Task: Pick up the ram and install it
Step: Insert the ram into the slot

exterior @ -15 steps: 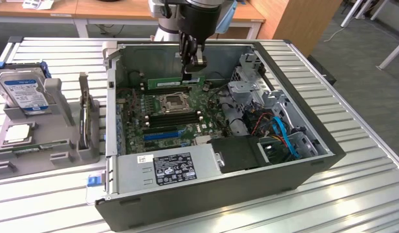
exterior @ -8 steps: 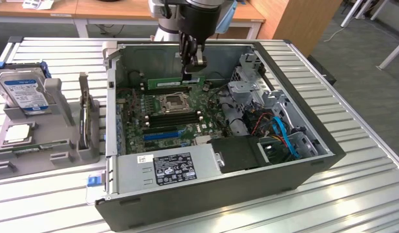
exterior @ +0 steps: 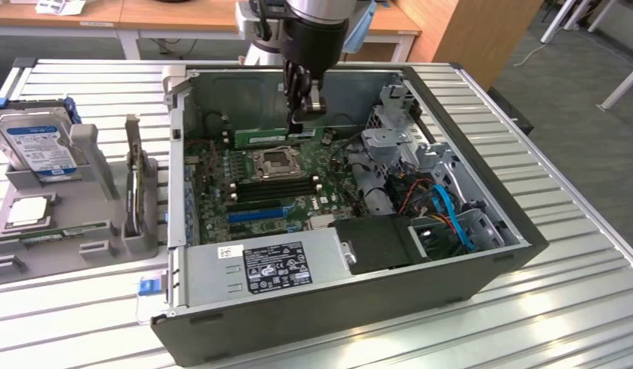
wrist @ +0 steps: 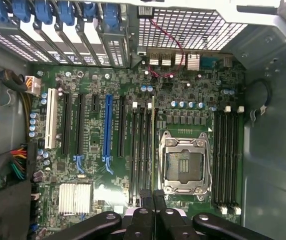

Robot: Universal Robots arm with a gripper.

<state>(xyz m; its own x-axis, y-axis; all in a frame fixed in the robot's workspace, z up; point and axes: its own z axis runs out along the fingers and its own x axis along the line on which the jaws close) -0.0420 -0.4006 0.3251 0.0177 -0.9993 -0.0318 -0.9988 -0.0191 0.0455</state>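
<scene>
Here we are over the open computer case point(exterior: 347, 315) on the slatted metal table point(exterior: 573, 307), and the arm reaches straight down into it from above. The hand point(exterior: 301, 123) is pinched narrow, its two dark fingers point(wrist: 145, 197) pressed together on the top edge of the ram point(exterior: 270, 137). In the exterior view the green stick hangs from the fingers in the air above the motherboard point(exterior: 218, 165), its pale label facing the camera. From the wrist view the ram point(wrist: 153, 150) is seen edge-on, a thin line running out from the fingertips, right alongside the black memory slots point(wrist: 142, 150) and just beside the open metal socket point(wrist: 183, 165). It is not yet in its slot. A second bank of black slots point(wrist: 228, 155) lies on the other side of the socket. Over on the exterior view's left, well apart from the case, a grey holder point(exterior: 101, 165) carries the blue-labelled hard drive point(exterior: 37, 142) and the square silver processor chip point(exterior: 29, 211). Nearer the camera, the power supply point(exterior: 264, 265) lies inside the case.
</scene>
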